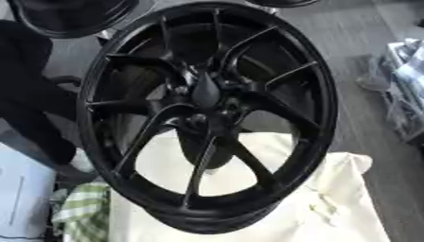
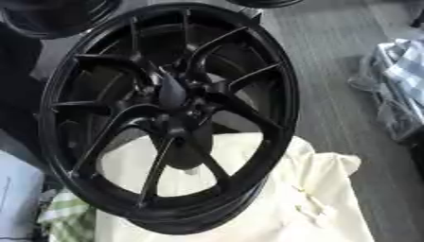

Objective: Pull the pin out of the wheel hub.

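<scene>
Black and glossy, the wheel hub (image 1: 207,118) fills both eye views, held up tilted above a cream cloth (image 1: 331,203) that covers the desk. At its centre, where the spokes meet, a dark tapered piece (image 1: 205,92) stands out from the boss; we judge this to be the pin, though black on black we cannot make out its outline or where it enters its hole.

We see no robot hand in either view, left or right, so we cannot say whether either is open or closed, and nothing grips the pin as things lie.

To do this step well, we think one robot hand should come in from the front, on the line of the pin, and curl its fingers and thumb round the part that projects, as near the boss as the spokes allow. The pull should run straight along the pin's own axis; a sideways tug could jam it or rock the wheel, which is held up clear of the soft cloth. The other robot hand could steady the rim.

Around it, a green checked cloth (image 1: 83,208) lies at the lower left, another dark wheel (image 1: 70,19) sits at the upper left, and grey floor (image 1: 364,123) runs to the right.
</scene>
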Controlling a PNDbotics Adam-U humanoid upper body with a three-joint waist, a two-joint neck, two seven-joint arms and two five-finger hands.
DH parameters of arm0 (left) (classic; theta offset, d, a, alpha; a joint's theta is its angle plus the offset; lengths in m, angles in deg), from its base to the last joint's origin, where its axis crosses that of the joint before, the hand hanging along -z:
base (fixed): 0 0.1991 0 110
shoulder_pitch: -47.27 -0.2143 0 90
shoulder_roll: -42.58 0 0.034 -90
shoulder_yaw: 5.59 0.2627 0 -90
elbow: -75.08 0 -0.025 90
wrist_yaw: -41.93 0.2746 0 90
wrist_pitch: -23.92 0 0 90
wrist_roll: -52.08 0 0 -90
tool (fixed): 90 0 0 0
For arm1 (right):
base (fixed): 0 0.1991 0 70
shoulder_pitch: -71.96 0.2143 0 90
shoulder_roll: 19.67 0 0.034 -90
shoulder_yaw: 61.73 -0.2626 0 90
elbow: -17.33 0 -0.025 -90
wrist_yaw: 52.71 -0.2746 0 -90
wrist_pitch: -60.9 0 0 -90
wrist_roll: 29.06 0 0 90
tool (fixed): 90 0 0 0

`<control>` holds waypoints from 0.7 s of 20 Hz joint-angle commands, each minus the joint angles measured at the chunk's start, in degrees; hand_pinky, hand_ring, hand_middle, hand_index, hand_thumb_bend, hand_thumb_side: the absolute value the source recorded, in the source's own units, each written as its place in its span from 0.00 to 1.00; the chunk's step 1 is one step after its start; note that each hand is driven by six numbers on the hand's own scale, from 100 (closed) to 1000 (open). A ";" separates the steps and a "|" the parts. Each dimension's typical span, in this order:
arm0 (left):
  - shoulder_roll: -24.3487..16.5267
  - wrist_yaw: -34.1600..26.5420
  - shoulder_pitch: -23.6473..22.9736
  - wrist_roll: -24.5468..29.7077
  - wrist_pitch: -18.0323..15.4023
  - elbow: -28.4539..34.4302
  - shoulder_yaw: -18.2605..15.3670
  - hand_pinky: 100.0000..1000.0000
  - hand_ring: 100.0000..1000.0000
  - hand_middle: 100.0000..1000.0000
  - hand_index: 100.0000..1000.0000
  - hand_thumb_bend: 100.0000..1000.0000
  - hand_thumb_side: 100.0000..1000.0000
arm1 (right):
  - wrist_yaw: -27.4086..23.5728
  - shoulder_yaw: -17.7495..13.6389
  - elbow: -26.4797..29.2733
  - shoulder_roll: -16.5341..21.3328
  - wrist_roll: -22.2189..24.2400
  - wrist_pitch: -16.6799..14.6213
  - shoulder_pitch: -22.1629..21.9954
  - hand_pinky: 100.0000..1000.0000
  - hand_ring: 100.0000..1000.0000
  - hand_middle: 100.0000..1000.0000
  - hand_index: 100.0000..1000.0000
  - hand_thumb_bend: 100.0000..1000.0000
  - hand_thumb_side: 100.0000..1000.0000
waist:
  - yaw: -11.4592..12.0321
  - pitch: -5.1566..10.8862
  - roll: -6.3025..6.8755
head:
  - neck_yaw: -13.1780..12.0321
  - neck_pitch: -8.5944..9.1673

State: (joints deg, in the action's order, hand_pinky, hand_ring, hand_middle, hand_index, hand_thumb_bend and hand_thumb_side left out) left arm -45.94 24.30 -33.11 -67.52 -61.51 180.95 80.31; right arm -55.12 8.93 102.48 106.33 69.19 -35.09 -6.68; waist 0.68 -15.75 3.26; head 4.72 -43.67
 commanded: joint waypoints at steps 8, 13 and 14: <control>-0.29 0.78 0.87 0.83 0.19 0.99 0.18 0.76 0.70 0.75 0.76 0.10 0.85 | -18.23 9.68 9.22 -4.54 -17.72 7.77 9.99 0.75 0.66 0.63 0.74 0.31 0.31 | 1.92 1.06 0.21 | 1.22 0.95; -0.09 0.92 0.99 1.16 0.25 1.03 0.38 0.76 0.70 0.75 0.76 0.10 0.85 | -18.18 12.87 11.19 -8.53 -19.05 9.81 14.27 0.74 0.64 0.62 0.73 0.38 0.24 | 2.29 1.08 0.36 | 1.49 0.87; -0.09 0.93 0.99 1.17 0.25 1.03 0.38 0.76 0.70 0.75 0.76 0.10 0.85 | -18.07 13.01 11.28 -8.69 -19.12 9.97 14.44 0.74 0.64 0.62 0.73 0.38 0.24 | 2.29 1.08 0.37 | 1.48 0.86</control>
State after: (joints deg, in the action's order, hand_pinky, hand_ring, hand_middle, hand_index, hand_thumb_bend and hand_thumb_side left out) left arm -45.20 24.75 -32.63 -66.56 -61.20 180.98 80.76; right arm -73.12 21.99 112.36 96.62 50.35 -25.51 6.87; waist 2.96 -15.74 3.76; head 6.11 -43.19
